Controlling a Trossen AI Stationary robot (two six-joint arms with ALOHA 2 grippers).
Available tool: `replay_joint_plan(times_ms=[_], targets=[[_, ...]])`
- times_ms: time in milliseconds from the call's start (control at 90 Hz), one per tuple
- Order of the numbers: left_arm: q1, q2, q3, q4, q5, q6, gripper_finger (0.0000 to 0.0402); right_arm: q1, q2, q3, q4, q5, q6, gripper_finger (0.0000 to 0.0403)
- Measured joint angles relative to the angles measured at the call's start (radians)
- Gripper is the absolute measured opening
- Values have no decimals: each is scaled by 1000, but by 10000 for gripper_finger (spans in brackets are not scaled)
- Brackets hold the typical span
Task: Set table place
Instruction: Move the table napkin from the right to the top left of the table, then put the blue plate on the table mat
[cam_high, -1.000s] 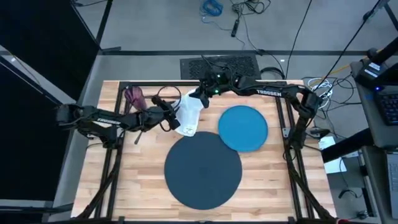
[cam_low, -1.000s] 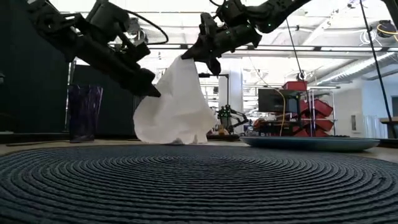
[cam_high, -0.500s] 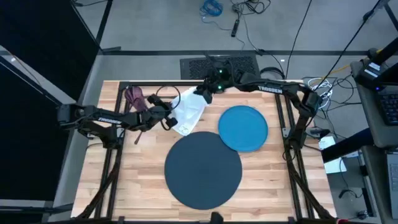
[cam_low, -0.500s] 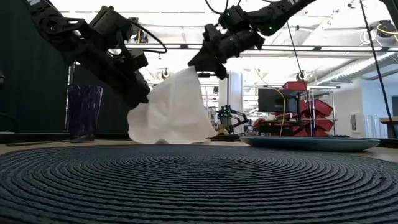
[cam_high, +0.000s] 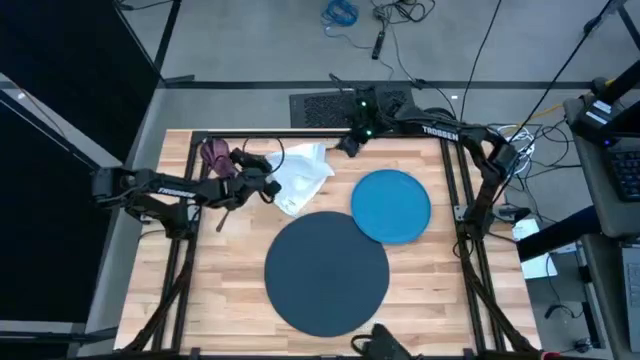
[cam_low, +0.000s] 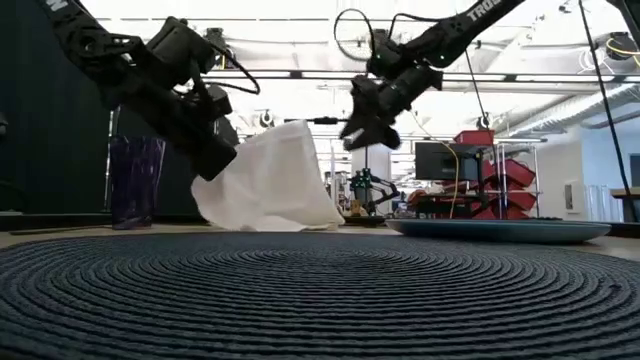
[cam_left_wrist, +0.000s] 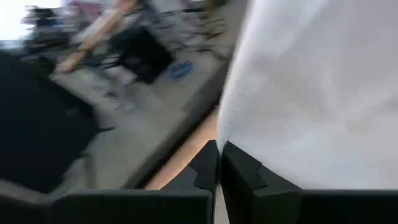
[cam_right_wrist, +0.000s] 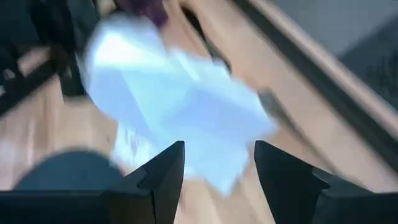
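The white napkin (cam_high: 302, 177) lies crumpled near the table's (cam_high: 220, 290) far edge, left of the bright blue plate (cam_high: 390, 205), its long axis running from the far edge toward the dark blue mat (cam_high: 326, 272). The left gripper (cam_high: 268, 186) pinches its left edge, fingers pressed together on the cloth. The right gripper (cam_high: 349, 147) hangs beside the napkin's far corner, fingers spread and holding nothing. The purple cup (cam_high: 212, 154) is partly hidden behind the left arm.
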Motion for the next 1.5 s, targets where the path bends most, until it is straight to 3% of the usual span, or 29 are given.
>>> replay_joint_plan(times_ms=[67,144,333,544,656,733,922,1033,1267,1500], targets=[[-20,-14,0,-5,-89,10,0,-1,0,0,-69,42,-31,183],[-40,-49,0,-3,-96,18,0,-1,0,0,-109,75,-55,183],[-50,-146,0,12,58,65,16,-3,0,0,-86,87,-77,183],[-50,-180,0,5,180,66,81,-14,0,0,-81,86,-84,183],[-50,-180,0,1,173,57,119,-27,0,0,-117,88,-78,183],[-50,-180,0,0,110,11,140,-38,-2,0,-171,92,-80,183],[-70,-229,0,-5,29,-19,166,-55,-29,-23,-261,192,-82,183],[-103,-291,0,-4,63,-35,169,-64,-81,-90,-245,219,-82,183],[-119,-455,0,-19,321,-123,170,-109,-276,-330,-170,267,18,183],[-117,-471,0,3,378,-115,169,-114,-425,-603,-174,271,172,183]])
